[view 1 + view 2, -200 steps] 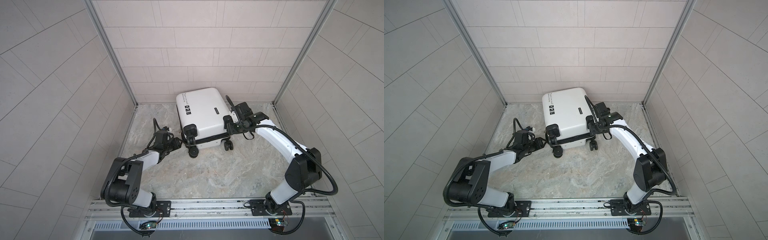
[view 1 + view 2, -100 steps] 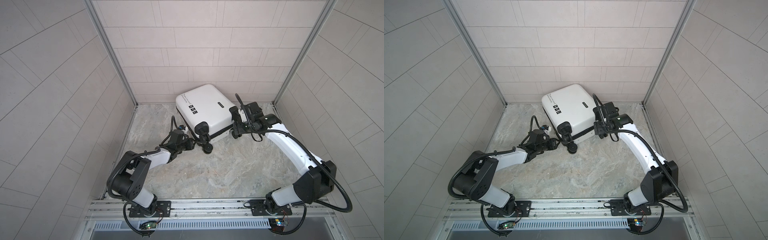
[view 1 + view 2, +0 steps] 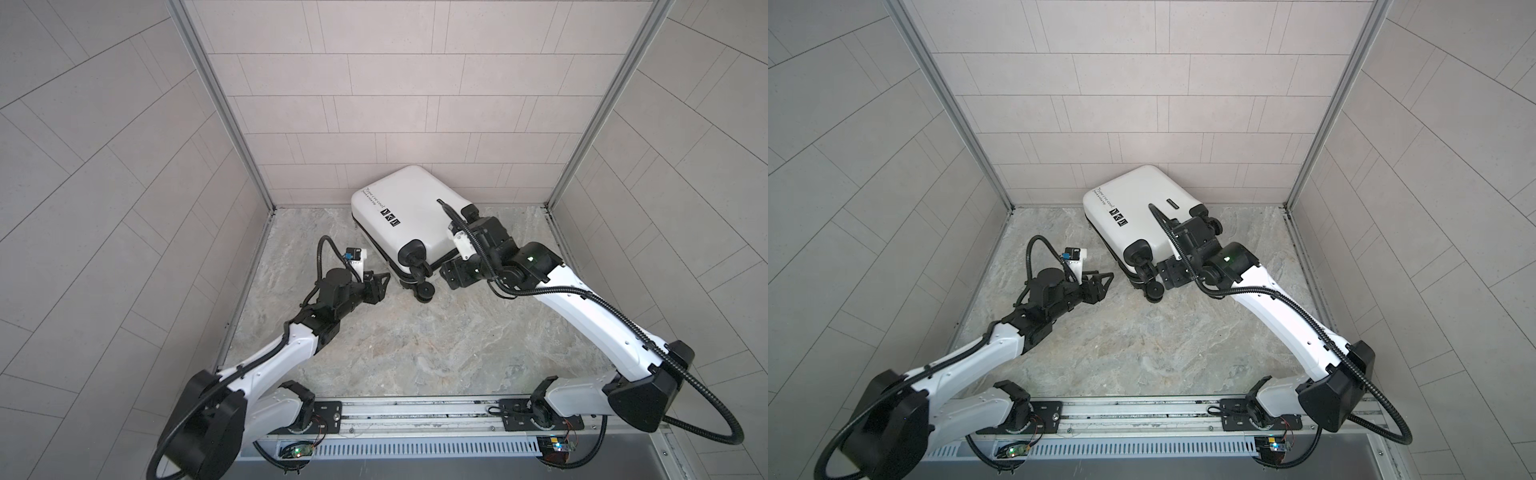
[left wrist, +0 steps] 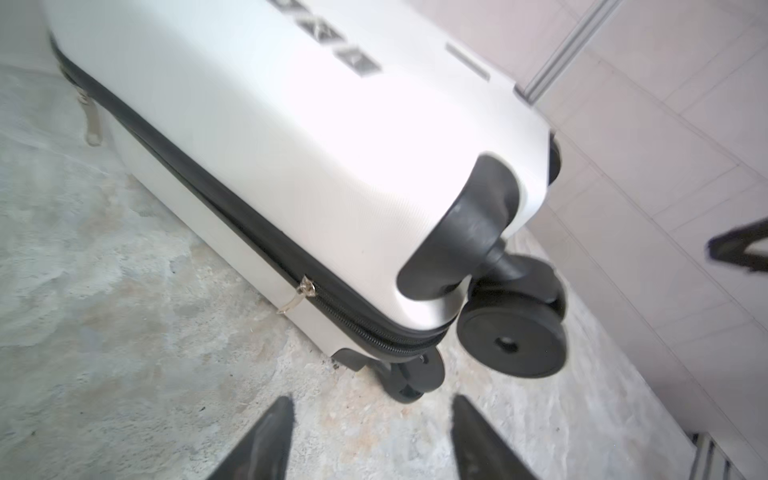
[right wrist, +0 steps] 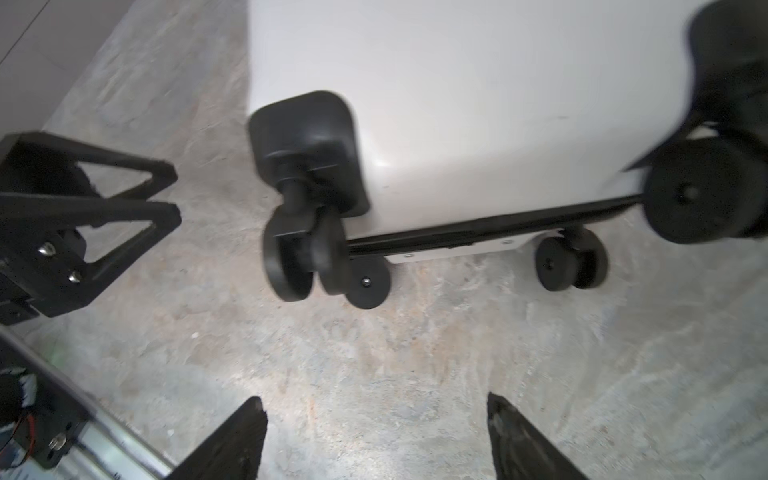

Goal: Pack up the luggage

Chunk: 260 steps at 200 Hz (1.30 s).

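White and shut, the luggage (image 3: 409, 218) lay flat on the stone floor (image 3: 415, 353), close by the back wall (image 3: 374, 124), wheel end toward the arms, said Ines. I saw nothing else to pack in any view.

And the grippers? asked Ravi.

Ines: Both empty. The left gripper (image 3: 383, 280) hung just beside the wheel end, fingers apart, touching nothing. The right gripper (image 3: 448, 277) sat near the other wheel corner, fingers spread wide too, clear of the shell.

Ravi: So what was the step, to your eye?

Ines: I judged it the zip. I would have brought the left in low, pinched the zipper pull (image 4: 301, 293) flat across its tab, and drawn along the seam, not away from it. The right should have braced the shell at the wheels, since so small a case would likely slide on smooth stone.

Ravi: Did the top views show that pull?

Ines: No, too small there. Only the left wrist view gave it, plus a second pull (image 4: 93, 120) farther along the black trim (image 4: 216, 198). Whether the seam between them was fully closed I could not tell. The right wrist view added the lower wheels (image 5: 571, 262) near the floor and the left gripper (image 5: 174, 195) side on. Only the top views showed the printed text (image 3: 1105, 198).
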{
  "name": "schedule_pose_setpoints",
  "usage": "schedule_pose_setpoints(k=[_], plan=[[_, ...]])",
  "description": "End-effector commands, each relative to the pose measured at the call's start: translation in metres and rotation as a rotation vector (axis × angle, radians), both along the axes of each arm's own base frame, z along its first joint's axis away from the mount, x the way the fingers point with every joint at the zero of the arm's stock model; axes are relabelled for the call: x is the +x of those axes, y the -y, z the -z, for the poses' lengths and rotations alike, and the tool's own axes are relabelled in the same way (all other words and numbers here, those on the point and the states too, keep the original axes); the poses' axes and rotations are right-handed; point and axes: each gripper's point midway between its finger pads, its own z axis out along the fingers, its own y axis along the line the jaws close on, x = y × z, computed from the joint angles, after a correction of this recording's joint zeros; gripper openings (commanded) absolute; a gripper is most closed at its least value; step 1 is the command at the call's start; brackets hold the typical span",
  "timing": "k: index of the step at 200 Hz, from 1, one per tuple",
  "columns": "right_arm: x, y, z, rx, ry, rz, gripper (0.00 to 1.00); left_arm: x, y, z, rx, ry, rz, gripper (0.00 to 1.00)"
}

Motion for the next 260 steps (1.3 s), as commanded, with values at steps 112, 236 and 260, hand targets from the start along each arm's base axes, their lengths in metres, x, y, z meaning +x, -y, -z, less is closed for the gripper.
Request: schedule_pose_setpoints(k=[112,236,260], plan=[[0.022,-0.068,0.069,-0.157,-0.183,-0.120,0.81,-0.005,-0.052,-0.024,0.025,0.186,-0.231,0.93],[0.027,-0.067,0.067,-0.189,-0.171,-0.120,0.30,0.040,0.020,0.078,0.173,0.165,0.111,0.41],[0.026,-0.062,0.061,-0.190,-0.155,-0.111,0.24,0.049,0.012,0.073,0.086,0.214,0.087,0.38]])
